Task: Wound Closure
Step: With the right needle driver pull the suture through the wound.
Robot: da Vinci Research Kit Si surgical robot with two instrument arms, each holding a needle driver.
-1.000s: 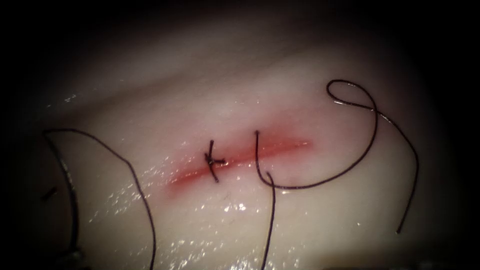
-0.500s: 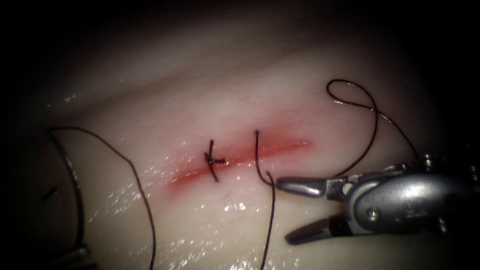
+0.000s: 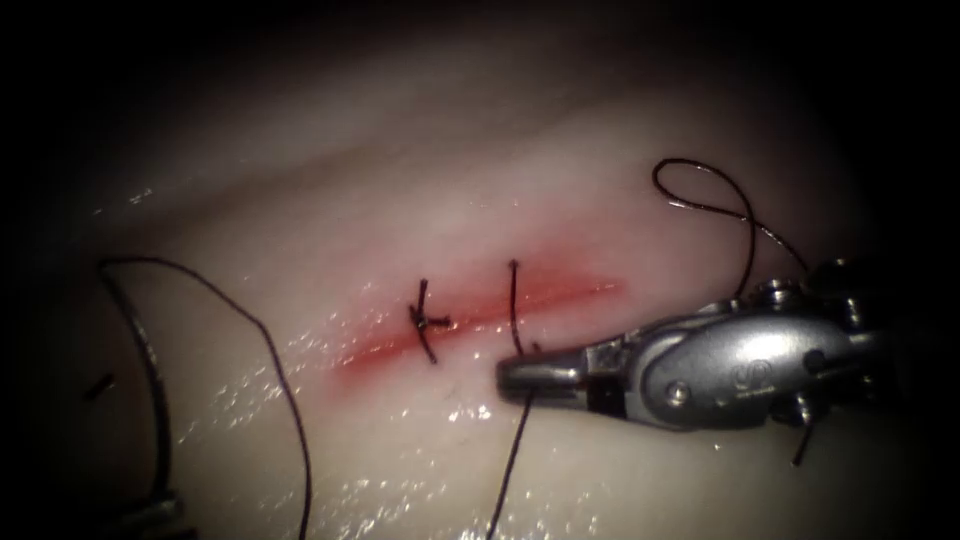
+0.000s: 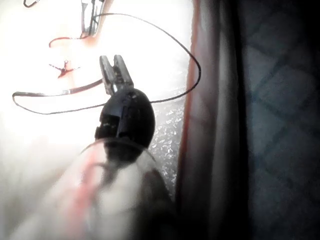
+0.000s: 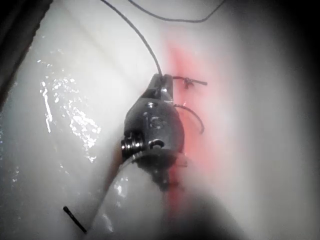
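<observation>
Now right pincer clamps thread just below cut.

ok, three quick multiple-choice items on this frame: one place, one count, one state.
1. Right tool grips the thread where? A) beside the cut, at the untied stitch B) far-right loop C) on the knot
2. Tied knots across the cut? A) none B) one C) three
3. Right tool's jaws? A) wide open B) shut on thread C) shut on needle
1A: tips meet thread beside the cut. 2B: single knot. 3B: closed on thread. Left tool holds the needle, out of tissue, left of the cut.
</observation>
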